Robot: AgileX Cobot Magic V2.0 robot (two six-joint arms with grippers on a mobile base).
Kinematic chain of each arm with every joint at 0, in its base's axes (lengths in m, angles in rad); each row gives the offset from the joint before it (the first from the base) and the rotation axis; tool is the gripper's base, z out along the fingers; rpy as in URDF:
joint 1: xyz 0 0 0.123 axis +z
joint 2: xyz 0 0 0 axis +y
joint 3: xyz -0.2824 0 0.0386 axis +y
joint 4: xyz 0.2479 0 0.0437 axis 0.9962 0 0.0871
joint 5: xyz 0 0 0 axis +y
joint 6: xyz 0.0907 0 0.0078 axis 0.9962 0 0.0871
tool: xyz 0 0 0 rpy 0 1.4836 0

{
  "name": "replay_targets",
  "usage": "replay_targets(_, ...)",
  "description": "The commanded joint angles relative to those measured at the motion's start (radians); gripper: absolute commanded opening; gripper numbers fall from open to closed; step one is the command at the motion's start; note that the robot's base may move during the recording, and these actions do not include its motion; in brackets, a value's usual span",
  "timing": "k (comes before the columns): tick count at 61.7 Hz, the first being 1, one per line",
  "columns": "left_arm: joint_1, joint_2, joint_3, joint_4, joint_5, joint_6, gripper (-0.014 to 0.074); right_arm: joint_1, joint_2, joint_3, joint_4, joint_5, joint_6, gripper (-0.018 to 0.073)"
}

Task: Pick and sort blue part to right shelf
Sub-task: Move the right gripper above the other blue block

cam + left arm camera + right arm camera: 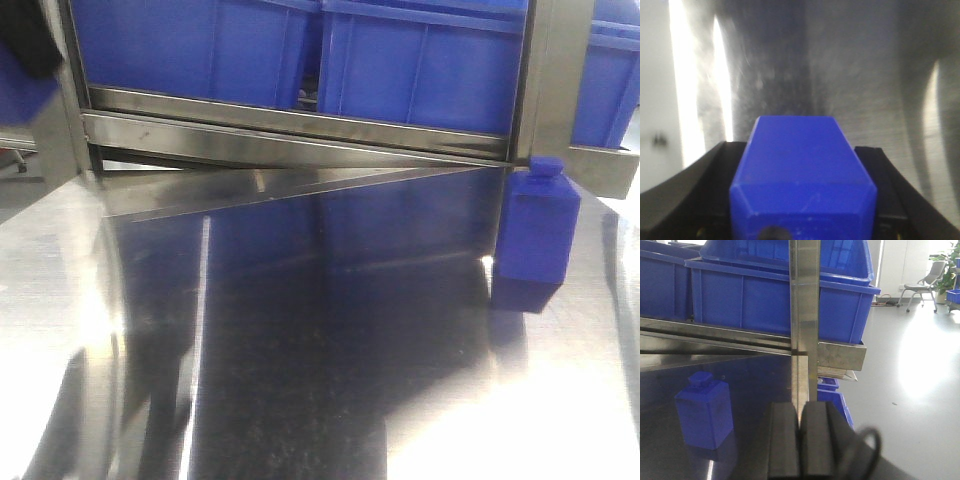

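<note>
Bench: brushed-steel bench, glossy, mirroring the blue above it; it runs back to the foot of the shelf
Shelf: grey steel right shelf behind the bench; a long front rail runs across it; an upright post stands near its right end
Crates: big open-top blue crates side by side on the shelf above the rail; another shows partly beyond the post
Chair: grey chair far off on the pale floor, well apart from the shelf
Right arm: right pincer closed, black pads pressed together with nothing between them; it points at the post
Left arm: left pincer gripping a block; one black finger on each side of it
Part in grip: the held blue part, a block with bevelled edges, sits in the left pincer above the bench surface
Part on bench: the standing blue part is upright on the bench, small cap on top, just in front of the post; apart from the right pincer
</note>
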Motion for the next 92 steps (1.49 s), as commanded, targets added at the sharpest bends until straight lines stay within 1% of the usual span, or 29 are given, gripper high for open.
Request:
replay_targets(1,-0.007,-0.176,0.088,0.013,-0.165,0.002,0.035,-0.004,-0.018,-0.023,-0.001,-0.096,-0.004,0.0036)
replay_targets(12,-0.007,-0.485,0.307,0.029,-0.363,0.002,0.0333,-0.004,-0.018,-0.029,0.017,-0.117,-0.002,0.0036)
replay_targets(17,-0.007,-0.626,0.41,0.029,-0.447,0.002,0.0333,-0.004,-0.018,-0.065,0.05,-0.08,-0.002,0.0036)
replay_targets(22,-0.007,-0.772,0.499,0.031,-0.522,0.002,0.0333,-0.004,-0.01,-0.118,0.052,-0.03,-0.002,0.0036)
replay_targets(28,-0.007,-0.913,0.593,0.031,-0.582,0.002,0.0333,-0.004,0.019,-0.196,0.052,0.035,-0.002,0.0036)
replay_targets(32,-0.007,-0.991,0.637,0.031,-0.596,0.002,0.0333,-0.002,0.055,-0.27,0.052,0.081,-0.002,0.0041)
replay_targets(35,-0.007,-1.037,0.659,0.034,-0.596,0.002,0.0333,0.004,0.092,-0.327,0.052,0.118,-0.002,0.006)
replay_targets(37,-0.007,-1.061,0.672,0.038,-0.596,0.002,0.0333,0.009,0.118,-0.361,0.053,0.138,-0.002,0.0093)
replay_targets(39,-0.007,-1.076,0.683,0.041,-0.596,0.002,0.0333,0.017,0.152,-0.406,0.057,0.167,-0.002,0.0156)
replay_targets(41,-0.007,-1.089,0.688,0.041,-0.594,0.002,0.0333,0.027,0.19,-0.451,0.065,0.199,-0.002,0.0243)
replay_targets(42,-0.007,-1.092,0.688,0.042,-0.592,0.002,0.0333,0.033,0.213,-0.469,0.07,0.218,-0.002,0.0304)
replay_targets(44,-0.007,-1.094,0.688,0.043,-0.59,0.002,0.0333,0.048,0.246,-0.516,0.082,0.247,-0.002,0.0388)
replay_targets(45,-0.007,-1.094,0.688,0.044,-0.592,0.002,0.0333,0.059,0.271,-0.535,0.09,0.269,-0.002,0.0449)
replay_targets(47,-0.007,-1.094,0.688,0.044,-0.597,0.002,0.0333,0.073,0.315,-0.582,0.105,0.307,-0.002,0.0542)
replay_targets(49,-0.007,-1.094,0.688,0.044,-0.599,0.002,0.0333,0.098,0.359,-0.629,0.118,0.349,-0.002,0.0618)
replay_targets(50,-0.007,-1.094,0.688,0.044,-0.601,0.002,0.0333,0.107,0.376,-0.647,0.123,0.366,-0.003,0.0629)
replay_targets(57,-0.007,-1.094,0.688,0.044,-0.6,0.002,0.0333,0.19,0.524,-0.787,0.136,0.478,-0.005,0.0578)
replay_targets(66,-0.007,-1.094,0.688,0.044,-0.6,0.002,0.0333,0.281,0.695,-0.925,0.136,0.571,-0.024,0.0573)
replay_targets(74,-0.007,-1.094,0.688,0.044,-0.598,0.002,0.0333,0.313,0.873,-1.057,0.136,0.713,-0.018,0.0573)
replay_targets(79,-0.007,-1.094,0.688,0.044,-0.598,0.002,0.0333,0.311,0.996,-1.147,0.131,0.806,0.029,0.0573)
replay_targets(86,-0.007,-1.094,0.688,0.044,-0.595,0.002,0.0333,0.311,1.156,-1.262,0.089,0.895,0.155,0.0573)
replay_targets(92,-0.007,-1.094,0.688,0.044,-0.595,0.002,0.0333,0.311,1.292,-1.354,0.004,0.992,0.292,0.0572)
